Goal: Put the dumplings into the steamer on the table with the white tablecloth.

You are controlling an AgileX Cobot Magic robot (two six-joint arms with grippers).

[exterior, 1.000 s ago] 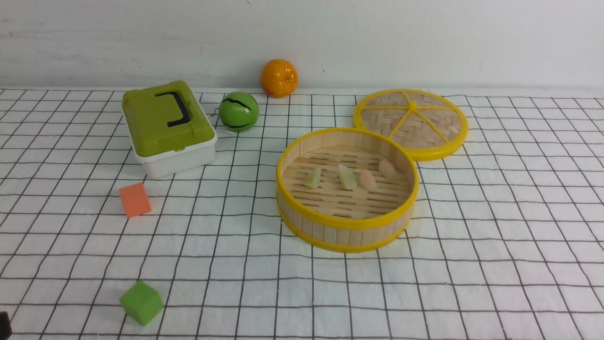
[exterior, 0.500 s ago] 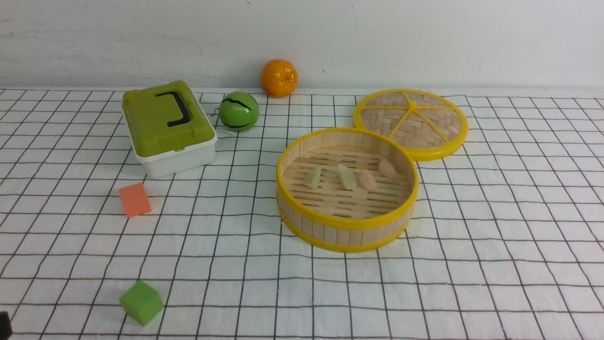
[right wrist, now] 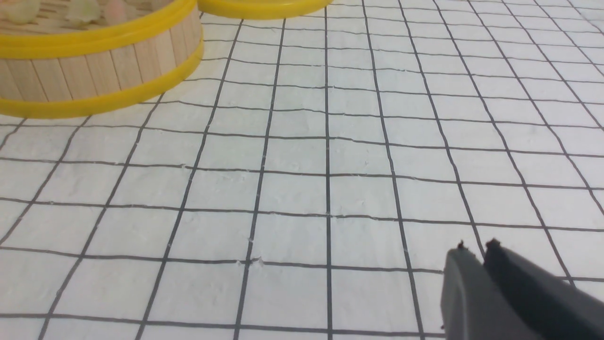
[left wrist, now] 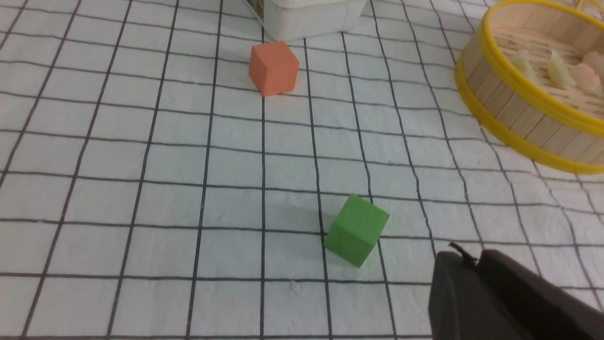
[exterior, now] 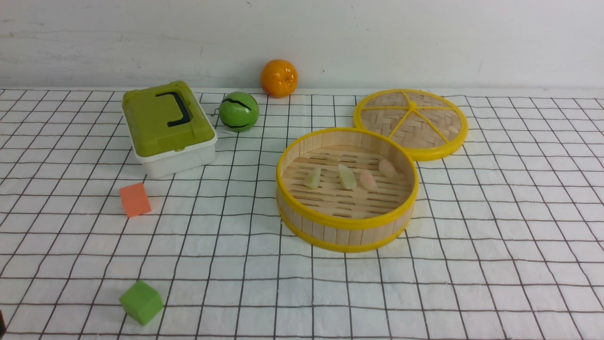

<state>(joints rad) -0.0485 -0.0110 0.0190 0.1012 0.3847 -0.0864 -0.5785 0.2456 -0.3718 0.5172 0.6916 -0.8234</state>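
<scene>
Compared with one second ago, you will find nothing on the table [exterior: 472,264] moved; only the dark shape at the front view's lower left corner has nearly left the frame. All four dumplings [exterior: 347,177] lie in the steamer [exterior: 347,229]. The left tool [left wrist: 472,262] and right tool [right wrist: 476,250] hang empty, tips nearly together. The gridded white cloth [exterior: 236,255] meets a white wall [exterior: 424,38].

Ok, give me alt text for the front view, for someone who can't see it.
Four dumplings, two pale green and two pinkish, lie in an open bamboo steamer on a white tablecloth with a black grid. Its lid lies behind; to the left sit a green-lidded box, two balls and two foam cubes.
</scene>
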